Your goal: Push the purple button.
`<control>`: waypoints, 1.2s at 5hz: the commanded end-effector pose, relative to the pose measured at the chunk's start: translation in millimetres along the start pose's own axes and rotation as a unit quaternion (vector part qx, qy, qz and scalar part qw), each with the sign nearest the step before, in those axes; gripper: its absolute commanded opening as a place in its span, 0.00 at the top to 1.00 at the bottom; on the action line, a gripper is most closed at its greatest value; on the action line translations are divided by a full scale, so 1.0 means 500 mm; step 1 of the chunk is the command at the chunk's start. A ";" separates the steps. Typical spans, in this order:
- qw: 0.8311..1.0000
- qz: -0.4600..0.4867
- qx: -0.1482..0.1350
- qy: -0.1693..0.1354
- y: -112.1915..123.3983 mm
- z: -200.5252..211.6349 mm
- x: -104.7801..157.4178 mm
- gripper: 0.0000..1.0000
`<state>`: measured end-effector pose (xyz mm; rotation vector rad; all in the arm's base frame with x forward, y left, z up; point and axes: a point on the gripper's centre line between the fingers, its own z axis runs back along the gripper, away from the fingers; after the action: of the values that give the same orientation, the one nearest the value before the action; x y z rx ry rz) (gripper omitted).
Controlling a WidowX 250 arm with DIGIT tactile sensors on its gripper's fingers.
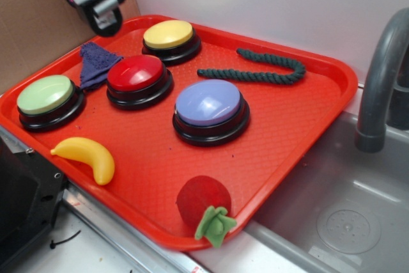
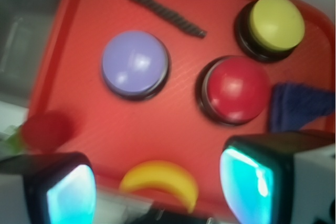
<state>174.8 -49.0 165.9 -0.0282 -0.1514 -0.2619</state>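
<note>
The purple button (image 1: 209,103) sits near the middle of the red tray (image 1: 307,113), just right of the red button (image 1: 135,73) and in front of the green rope (image 1: 255,68). The claw (image 1: 102,14) hangs high over the tray's back left corner, above the purple cloth (image 1: 96,62), well apart from the button, so the move calls for travel rightward, toward the tray's front, then down. In the wrist view the fingers (image 2: 247,182) stand wide apart, holding and touching nothing.

Red textured tray (image 1: 300,126) holding lavender-blue purple button (image 1: 209,102), red button (image 1: 135,72), yellow button (image 1: 168,34), pale green button (image 1: 45,94), yellow banana (image 1: 86,156), dark green rope (image 1: 255,68).
</note>
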 end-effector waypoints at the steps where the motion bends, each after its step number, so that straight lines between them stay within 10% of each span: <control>1: 1.000 -0.007 -0.004 -0.013 -0.010 0.008 0.014 0.00; 6: 0.998 -0.053 0.000 0.042 -0.065 -0.261 0.216 0.00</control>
<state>279.2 -106.9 40.0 0.0014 -0.0191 -0.3642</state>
